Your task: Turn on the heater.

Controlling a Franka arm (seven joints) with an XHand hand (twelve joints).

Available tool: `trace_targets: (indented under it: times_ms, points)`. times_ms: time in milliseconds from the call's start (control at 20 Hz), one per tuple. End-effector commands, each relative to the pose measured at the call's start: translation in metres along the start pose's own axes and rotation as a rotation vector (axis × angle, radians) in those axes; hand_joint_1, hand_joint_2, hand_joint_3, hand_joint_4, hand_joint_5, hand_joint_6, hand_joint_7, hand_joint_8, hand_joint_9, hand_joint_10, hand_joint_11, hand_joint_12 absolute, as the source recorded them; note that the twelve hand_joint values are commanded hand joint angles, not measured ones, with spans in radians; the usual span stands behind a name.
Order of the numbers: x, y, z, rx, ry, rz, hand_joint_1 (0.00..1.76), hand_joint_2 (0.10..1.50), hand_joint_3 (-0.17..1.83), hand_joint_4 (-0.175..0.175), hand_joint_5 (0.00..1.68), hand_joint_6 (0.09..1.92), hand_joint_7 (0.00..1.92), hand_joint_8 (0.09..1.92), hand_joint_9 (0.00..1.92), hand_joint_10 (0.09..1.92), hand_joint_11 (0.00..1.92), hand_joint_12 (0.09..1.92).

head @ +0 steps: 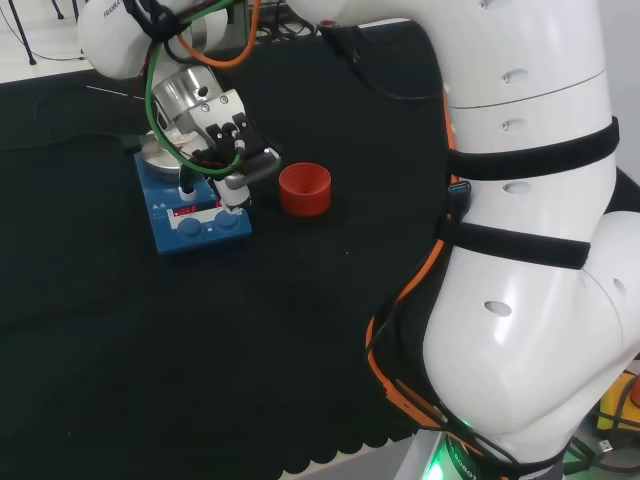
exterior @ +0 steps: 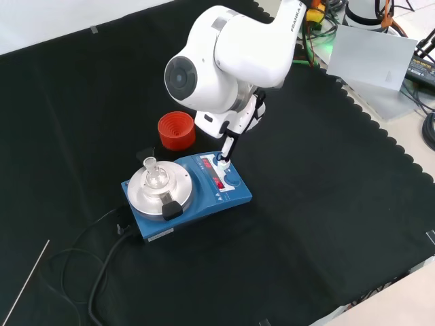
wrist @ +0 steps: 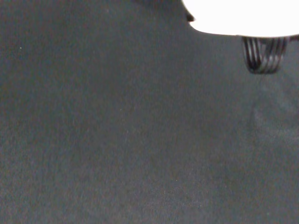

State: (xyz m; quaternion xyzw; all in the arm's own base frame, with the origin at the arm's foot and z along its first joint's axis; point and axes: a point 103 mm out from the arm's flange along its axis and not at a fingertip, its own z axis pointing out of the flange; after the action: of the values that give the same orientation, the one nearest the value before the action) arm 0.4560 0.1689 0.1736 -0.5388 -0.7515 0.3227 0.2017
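Head view: the hand (head: 222,140) hangs over the blue heater (head: 195,208), which sits on the black cloth of the bench (head: 300,340) at the left of the view. One finger (head: 234,192) reaches straight down to the heater's front panel, its tip on or just above the right-hand knob (head: 229,220); contact cannot be confirmed here. The other fingers are partly bent above the heater, holding nothing. A red display strip (head: 193,211) glows on the panel between the plate and the knobs. A red ribbed ring (head: 304,188) stands on the cloth just to the right of the heater, apart from it.

Front view: the heater (exterior: 187,193) lies near the middle of the cloth (exterior: 326,224), below the arm's big white link (exterior: 228,58). A small clear glass flask (exterior: 155,175) stands upright on the round silver plate (exterior: 160,190). The pointing finger (exterior: 227,148) comes down from above onto the blue knob (exterior: 221,163) at the panel's far end and appears to touch it. The red ring (exterior: 177,130) stands behind the heater, close to it. A black power cable (exterior: 102,258) trails from the heater toward the lower left.

Wrist view: dark cloth (wrist: 131,140) lies beyond a blurred white part of the hand (wrist: 238,16), with a dark ribbed piece (wrist: 264,56) just beside it.
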Motion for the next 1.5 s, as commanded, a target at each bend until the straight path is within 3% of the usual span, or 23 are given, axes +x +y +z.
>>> trace_targets:
  times_ms: [50,700,1500]
  points:
    - [0.002,0.002,0.015,0.020,0.000,-0.004,1.65,0.43,1.43,-0.039,0.33,0.13,1.81,1.92,1.92,1.60,1.81,1.54]
    - [0.007,0.001,0.019,0.029,-0.032,0.003,1.65,0.43,1.43,-0.039,0.34,0.12,1.81,1.92,1.92,1.59,1.81,1.54]
    - [0.009,0.012,0.023,0.032,0.000,0.002,1.65,0.43,1.43,-0.038,0.35,0.12,1.82,1.91,1.92,1.58,1.81,1.53]
